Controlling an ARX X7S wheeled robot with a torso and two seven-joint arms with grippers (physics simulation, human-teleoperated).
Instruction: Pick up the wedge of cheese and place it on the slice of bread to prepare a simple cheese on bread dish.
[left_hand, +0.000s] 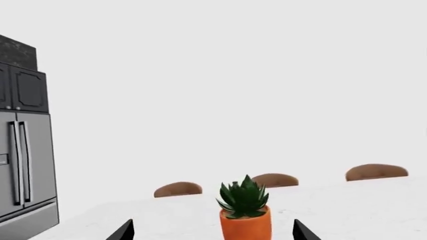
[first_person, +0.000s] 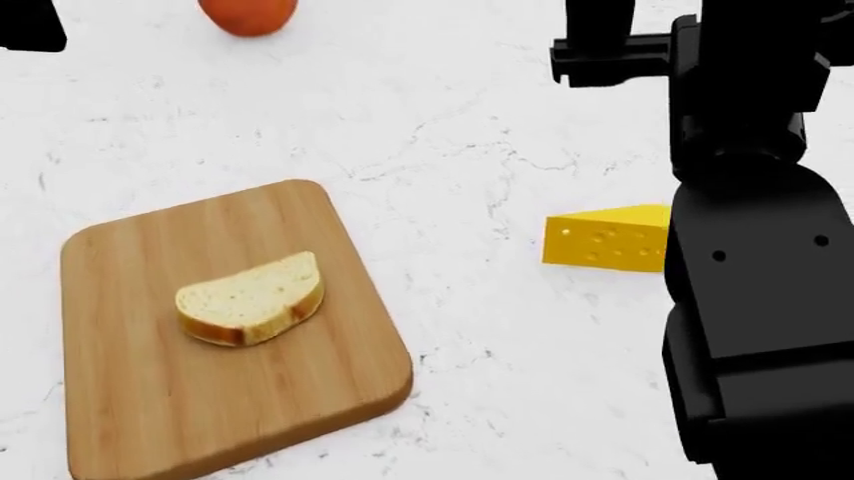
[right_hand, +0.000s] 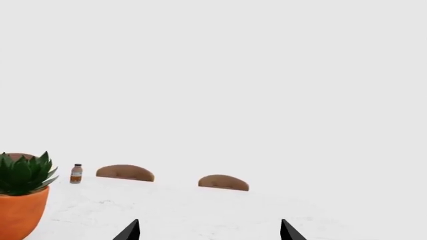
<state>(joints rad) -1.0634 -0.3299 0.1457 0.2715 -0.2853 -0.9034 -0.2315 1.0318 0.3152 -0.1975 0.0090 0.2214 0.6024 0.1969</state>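
You are looking down on a white marbled tabletop (first_person: 441, 130) that fills the head view. Your right arm (first_person: 754, 300), a bulky black column of links, runs up the right edge of that view and covers part of the scene. On the left side lies a light wooden cutting board with rounded corners (first_person: 147, 400). Near its middle rests the small half-oval slice of bread (first_person: 251, 298), pale crumb with a golden-tan crust, lying flat with its long axis slanting across the board.

The bright yellow triangular wedge of cheese (first_person: 607, 238), with small round holes in its side, sits on the bare tabletop well to the right of the board. It lies just beside your right arm, which hides its far right end. Its long axis runs roughly left to right. The right arm is clearly the nearer one.

Both wrist views look out level across the tabletop, not down. The left hand (left_hand: 213, 231) and the right hand (right_hand: 209, 230) each show two dark fingertips spread wide apart, with nothing between them. An orange pot holding a spiky green plant (left_hand: 245, 215) stands ahead of the left hand. To reach the cheese, you would probably need to tilt the right hand downward.
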